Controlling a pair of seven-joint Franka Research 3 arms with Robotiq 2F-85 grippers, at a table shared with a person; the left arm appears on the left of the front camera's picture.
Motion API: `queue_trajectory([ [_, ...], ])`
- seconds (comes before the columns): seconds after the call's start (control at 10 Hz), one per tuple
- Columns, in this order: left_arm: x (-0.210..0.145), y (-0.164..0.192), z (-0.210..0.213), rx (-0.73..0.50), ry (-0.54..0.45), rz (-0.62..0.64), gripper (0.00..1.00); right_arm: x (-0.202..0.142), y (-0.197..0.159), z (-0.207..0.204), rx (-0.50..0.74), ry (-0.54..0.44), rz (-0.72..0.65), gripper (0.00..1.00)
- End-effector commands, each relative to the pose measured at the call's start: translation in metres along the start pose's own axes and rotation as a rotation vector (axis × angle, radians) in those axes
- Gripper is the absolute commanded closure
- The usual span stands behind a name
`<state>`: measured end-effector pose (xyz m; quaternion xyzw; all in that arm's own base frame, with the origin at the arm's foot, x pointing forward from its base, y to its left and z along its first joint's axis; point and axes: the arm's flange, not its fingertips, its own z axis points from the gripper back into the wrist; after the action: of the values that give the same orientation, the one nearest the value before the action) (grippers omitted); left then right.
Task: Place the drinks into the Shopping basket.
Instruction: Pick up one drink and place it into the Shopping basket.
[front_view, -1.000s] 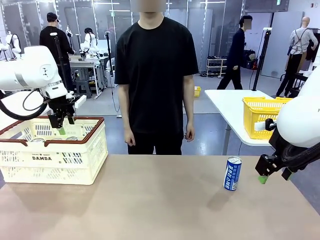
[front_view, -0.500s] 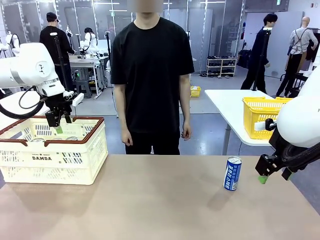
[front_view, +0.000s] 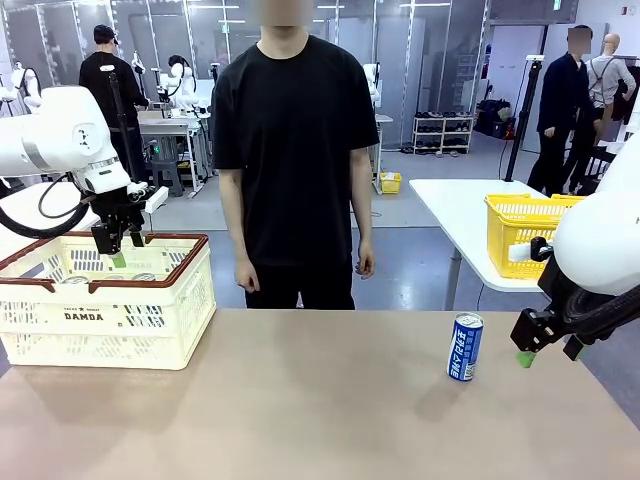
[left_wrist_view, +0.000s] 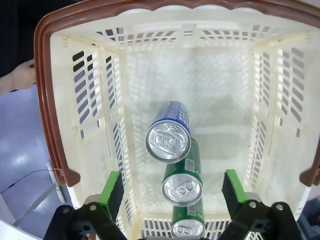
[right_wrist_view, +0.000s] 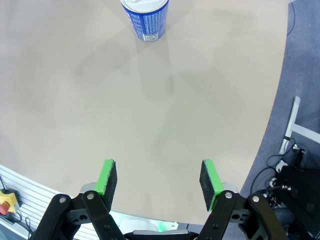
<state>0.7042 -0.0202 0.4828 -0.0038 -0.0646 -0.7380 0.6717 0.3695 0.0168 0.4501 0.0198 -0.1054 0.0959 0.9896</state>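
Left hand (front_view: 118, 258) spread, empty, shifted slightly above Shopping basket (front_view: 100, 330). Right hand (right_wrist_view: 159, 172) spread, unmoved; one blue can (front_view: 465, 347) outstanding

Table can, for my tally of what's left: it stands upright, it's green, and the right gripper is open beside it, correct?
Not green: the can on the table is blue with white lettering, as the front view shows. It stands upright, and the right gripper is open beside it.

blue cans (front_view: 465, 350): two
green cans (left_wrist_view: 182, 189): two
both colours together: four
Shopping basket (front_view: 100, 320): one
yellow basket (front_view: 520, 235): one
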Motion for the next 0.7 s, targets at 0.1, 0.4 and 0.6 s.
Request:
queue_trajectory([
  [0.1, -0.001, 0.002, -0.001, 0.009, 0.009, -0.011, 0.00, -0.001, -0.001, 0.001, 0.002, -0.002, -0.001, 0.16],
  [0.4, -0.001, 0.002, -0.001, 0.009, 0.009, -0.011, 0.00, -0.002, 0.009, 0.013, -0.062, -0.021, 0.078, 0.16],
  [0.6, 0.000, 0.000, 0.000, 0.000, 0.000, 0.000, 0.00, 0.023, 0.017, 0.028, -0.142, -0.075, 0.140, 0.16],
])
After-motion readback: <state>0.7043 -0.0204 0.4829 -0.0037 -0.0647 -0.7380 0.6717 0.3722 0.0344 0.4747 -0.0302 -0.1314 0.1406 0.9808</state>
